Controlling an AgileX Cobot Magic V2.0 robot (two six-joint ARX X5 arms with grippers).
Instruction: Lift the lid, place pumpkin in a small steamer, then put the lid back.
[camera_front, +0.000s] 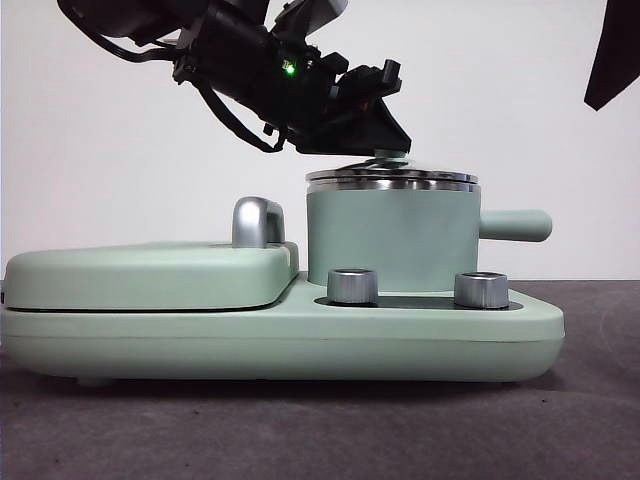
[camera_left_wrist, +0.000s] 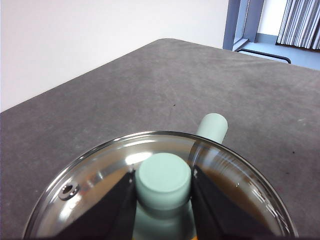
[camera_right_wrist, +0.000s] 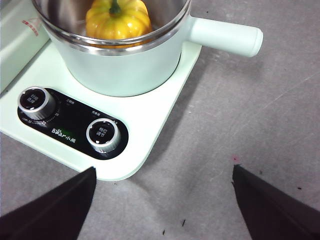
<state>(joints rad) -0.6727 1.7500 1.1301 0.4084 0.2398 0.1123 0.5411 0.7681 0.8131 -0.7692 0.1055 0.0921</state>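
A: Upper centre of the front view, left gripper clamps the knob; lid rests on the small steamer.
B: Pumpkin?
A: Inside. Right gripper spread, empty. Glass is rigid, slippery, breakable; knob's probably the only safe hold.

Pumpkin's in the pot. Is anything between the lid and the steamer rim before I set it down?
Nothing visible is. The left gripper holds the lid by its knob at the small steamer rim, and the pumpkin sits below that rim.
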